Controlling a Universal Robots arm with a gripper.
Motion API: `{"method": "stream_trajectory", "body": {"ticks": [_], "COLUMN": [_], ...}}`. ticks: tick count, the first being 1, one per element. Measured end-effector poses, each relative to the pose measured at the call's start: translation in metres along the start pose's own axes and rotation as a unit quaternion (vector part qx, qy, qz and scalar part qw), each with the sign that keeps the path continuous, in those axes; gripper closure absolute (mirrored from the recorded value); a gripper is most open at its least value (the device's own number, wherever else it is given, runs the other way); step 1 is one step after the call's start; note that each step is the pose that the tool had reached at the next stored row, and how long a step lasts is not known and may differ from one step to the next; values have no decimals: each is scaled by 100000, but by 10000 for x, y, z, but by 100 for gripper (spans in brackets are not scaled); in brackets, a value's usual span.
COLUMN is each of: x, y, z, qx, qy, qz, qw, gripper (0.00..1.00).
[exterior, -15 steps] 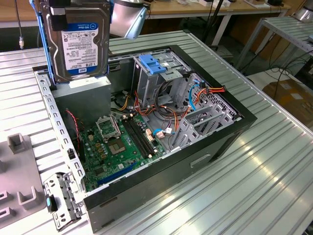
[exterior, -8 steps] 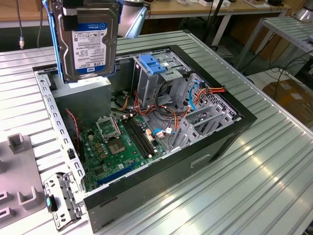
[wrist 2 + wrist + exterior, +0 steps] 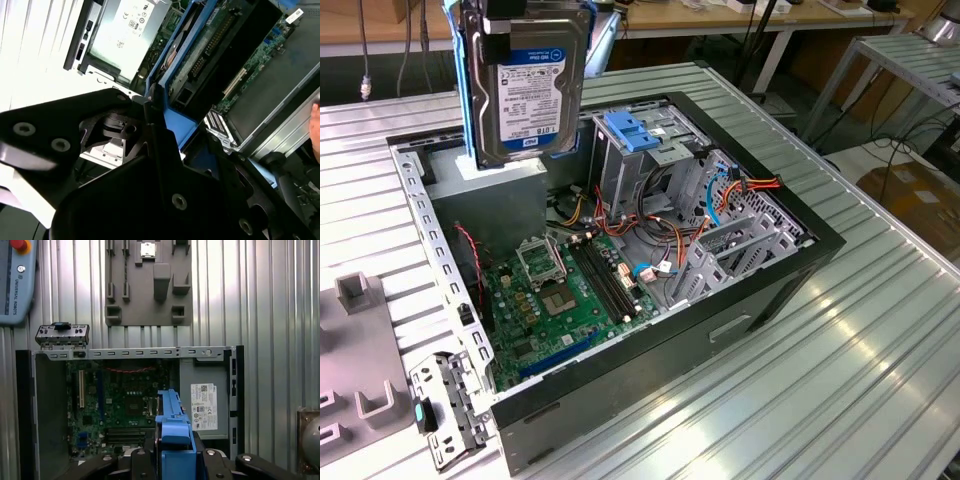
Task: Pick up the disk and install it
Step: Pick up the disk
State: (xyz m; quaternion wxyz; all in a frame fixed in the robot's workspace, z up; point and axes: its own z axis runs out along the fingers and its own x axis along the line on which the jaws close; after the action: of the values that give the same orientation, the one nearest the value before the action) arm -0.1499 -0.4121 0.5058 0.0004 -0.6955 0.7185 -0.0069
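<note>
The disk (image 3: 535, 95) hangs upright above the back left corner of the open computer case (image 3: 760, 290) in the exterior view, its white label with the blue band facing the camera and blue rails along its sides. My gripper (image 3: 525, 15) is shut on its upper end, mostly cut off by the picture's edge. In the first wrist view the disk's blue rail (image 3: 172, 432) stands between the black fingers (image 3: 135, 465), over the motherboard (image 3: 122, 405). The second wrist view shows the disk's green circuit-board side (image 3: 210, 45) and blue rail (image 3: 175, 122).
Inside the case, a metal drive cage with a blue latch (image 3: 635, 130) stands at the back, beside orange and blue cables (image 3: 740, 190). The grey power-supply box (image 3: 204, 407) sits under the disk. A grey fixture plate (image 3: 350, 380) and the case's swung-open slot-cover bracket (image 3: 445, 405) lie at the exterior view's left.
</note>
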Motion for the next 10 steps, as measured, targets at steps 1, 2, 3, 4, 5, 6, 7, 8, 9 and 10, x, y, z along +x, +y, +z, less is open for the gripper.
{"method": "stream_trajectory", "body": {"ticks": [1, 2, 3, 4, 5, 6, 7, 8, 9, 10], "x": [0, 0, -1, -1, -1, -1, -2, -2, -3, -4], "y": [-5, -12, -15, -20, -26, -33, -44, -56, -77, -103], "z": [4, 12, 16, 20, 31, 42, 49, 52, 55, 58], "qx": [179, 466, 534, 553, 580, 579, 575, 574, 576, 581], "qy": [146, 256, 277, 281, 282, 302, 312, 319, 318, 330], "qz": [-13, 80, 258, 443, 912, 1708, 2267, 2431, 2528, 2579], "qw": [100000, 99999, 99998, 99997, 99994, 99983, 99972, 99968, 99966, 99965], "gripper": [63, 63, 63, 63, 63, 63, 63, 63, 63, 63]}}
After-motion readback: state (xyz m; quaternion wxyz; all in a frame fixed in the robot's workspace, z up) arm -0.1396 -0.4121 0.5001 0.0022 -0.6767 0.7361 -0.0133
